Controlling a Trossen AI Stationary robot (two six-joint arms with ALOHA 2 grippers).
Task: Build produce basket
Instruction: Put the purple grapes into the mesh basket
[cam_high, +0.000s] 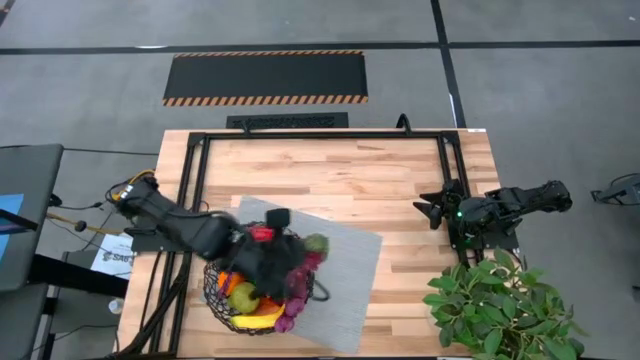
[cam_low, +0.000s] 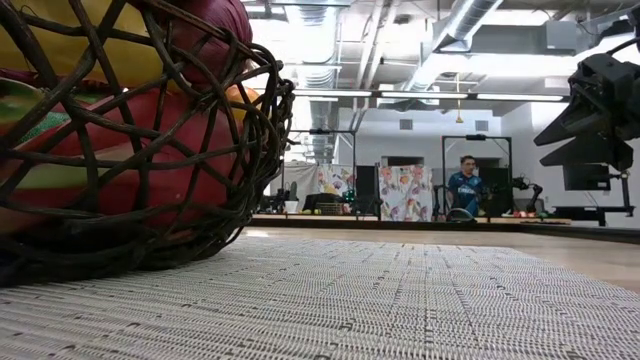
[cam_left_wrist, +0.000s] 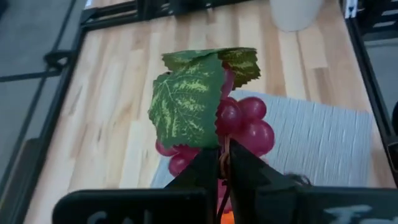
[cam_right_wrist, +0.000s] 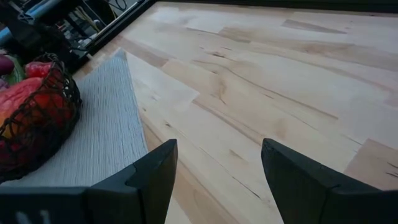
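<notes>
The left gripper (cam_left_wrist: 222, 168) is hanging over the basket (cam_high: 258, 285), its 2 fingers pinched tight on the stem of a bunch of purple grapes (cam_left_wrist: 239, 124) with a green leaf (cam_left_wrist: 186, 102) attached. In the high view the grapes are sitting at the basket's right side, above the rim. The basket is resting on the grey mat (cam_high: 345, 270) on the wooden counter (cam_high: 330, 175), and it is already holding a lime-green fruit (cam_high: 243, 296), a banana (cam_high: 262, 320) and red and orange pieces.

The bunch is looking light and knobbly, probably hollow plastic; the single grapes are round and slick, so the thin stem is the sound place to hold it, though the cluster may be swinging under that point. Lowering it onto the heap before letting go is likely the safer course, since it could roll off the rounded produce.

The right gripper (cam_right_wrist: 217, 171) is waiting with its fingers spread apart over bare counter, well apart from the basket, near the leafy plant (cam_high: 505, 305).
</notes>
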